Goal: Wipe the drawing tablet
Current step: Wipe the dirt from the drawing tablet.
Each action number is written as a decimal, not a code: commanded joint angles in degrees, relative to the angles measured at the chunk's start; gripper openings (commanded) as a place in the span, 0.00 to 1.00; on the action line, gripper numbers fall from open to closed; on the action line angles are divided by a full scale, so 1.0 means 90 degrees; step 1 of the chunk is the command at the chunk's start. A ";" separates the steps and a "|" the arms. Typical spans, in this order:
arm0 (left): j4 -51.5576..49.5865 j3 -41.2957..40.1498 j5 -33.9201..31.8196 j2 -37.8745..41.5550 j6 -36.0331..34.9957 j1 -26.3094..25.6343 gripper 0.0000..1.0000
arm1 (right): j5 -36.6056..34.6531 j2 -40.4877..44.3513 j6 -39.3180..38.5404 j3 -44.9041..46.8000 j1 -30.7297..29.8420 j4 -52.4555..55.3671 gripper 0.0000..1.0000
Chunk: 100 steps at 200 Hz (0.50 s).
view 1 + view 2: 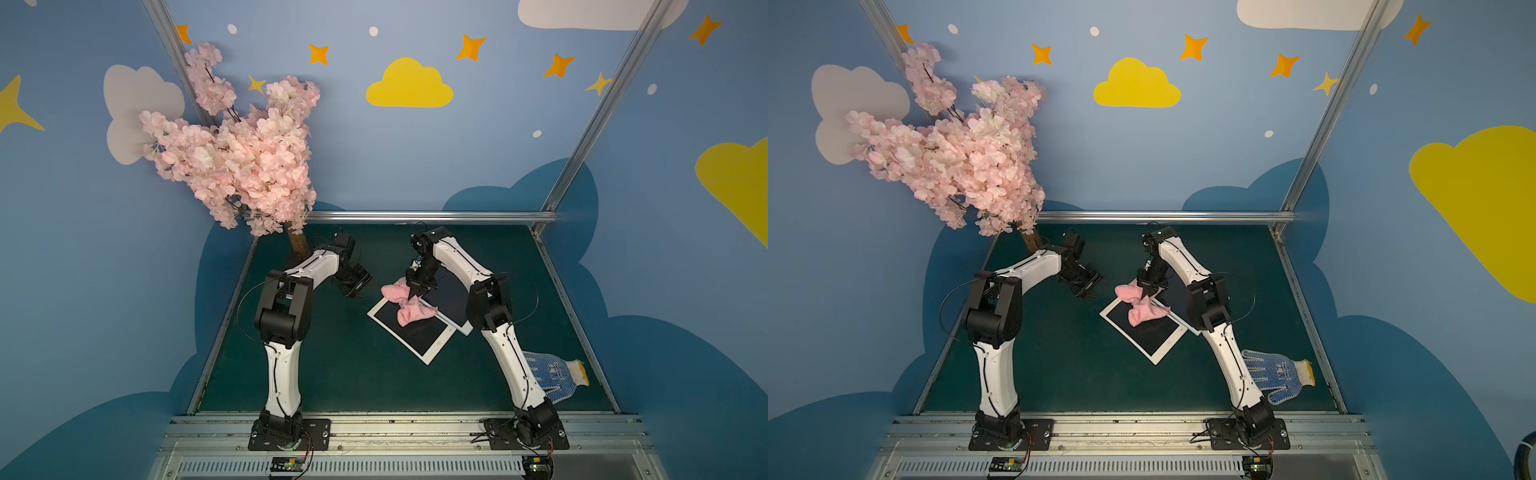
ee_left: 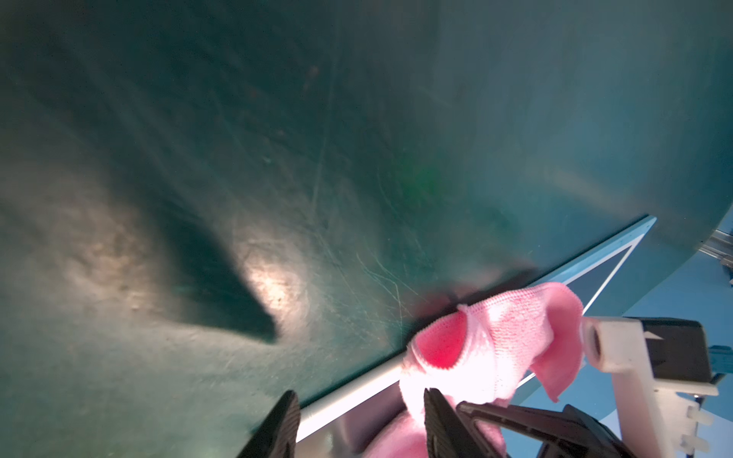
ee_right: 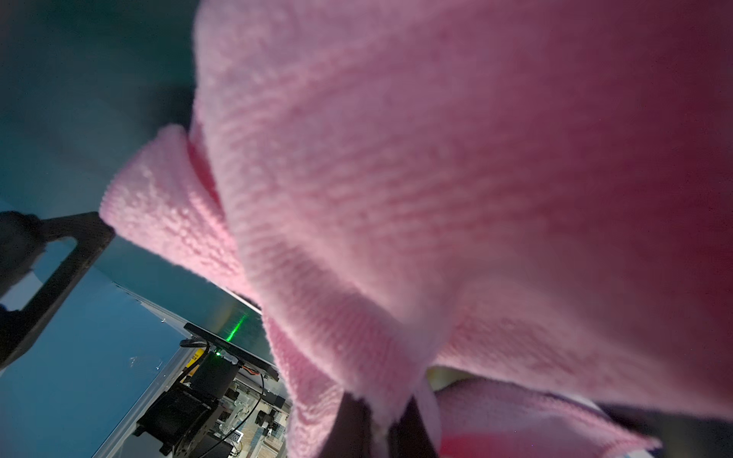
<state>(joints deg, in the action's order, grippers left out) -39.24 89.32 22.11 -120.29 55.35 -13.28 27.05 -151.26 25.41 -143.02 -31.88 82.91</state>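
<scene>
The drawing tablet is lying flat and skewed near the middle of the green table; a second, similar tablet is lying against its far edge, partly hidden by the right arm; the pink cloth is resting bunched on the far part of the dark screen, one end reaching past the frame; the right gripper is pinching the cloth at its waist, jaws clamped on it; the left gripper is hovering beside the tablet, jaws half apart and holding nothing; a work glove is lying well apart. Likely hazards: the tablet is liable to slide under a stroke, since nothing is pinning it; the narrow pinch is risking fingertips scraping the screen; the bunched cloth is covering little per pass.
</scene>
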 commanded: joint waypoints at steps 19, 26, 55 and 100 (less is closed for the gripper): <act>0.0002 -0.0030 0.0017 0.0152 -0.0008 -0.0010 0.53 | 0.0389 -0.0046 0.0170 -0.0303 -0.0956 0.0026 0.00; 0.0015 -0.0025 0.0009 0.0151 -0.0017 -0.0014 0.53 | 0.0390 -0.0099 0.0167 -0.0442 -0.1070 0.0039 0.00; 0.0044 -0.0012 0.0009 0.0170 -0.0017 -0.0006 0.54 | 0.0531 -0.0138 0.0238 -0.0471 -0.1162 -0.0110 0.00; 0.0071 -0.0113 0.0062 0.0261 -0.0038 -0.0009 0.55 | 0.0226 0.0042 0.0364 -0.0087 -0.0522 0.0125 0.00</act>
<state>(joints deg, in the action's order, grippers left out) -38.68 89.32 21.78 -120.29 55.48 -13.15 31.20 -151.48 28.29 -145.88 -41.30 82.26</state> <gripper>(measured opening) 0.541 0.052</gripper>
